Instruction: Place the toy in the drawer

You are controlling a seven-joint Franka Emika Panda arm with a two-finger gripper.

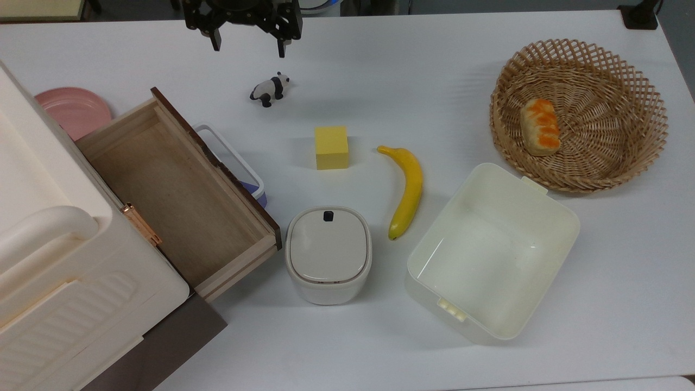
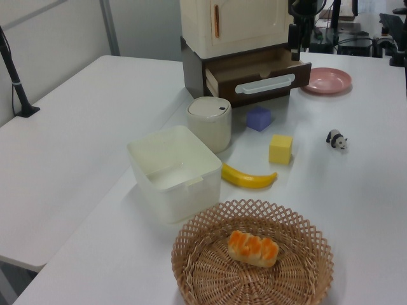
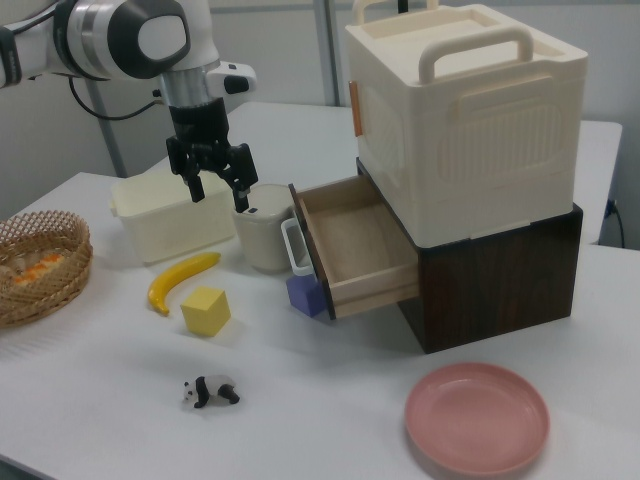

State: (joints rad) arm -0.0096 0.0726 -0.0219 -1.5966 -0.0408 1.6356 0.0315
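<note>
The arm (image 3: 120, 35) was glossy white with rounded segments, a grey round joint cap and black bands at its joints. Its wrist darkened to black, ending in a black gripper (image 3: 213, 178) with 2 short, spread fingers (image 3: 244, 194).
</note>
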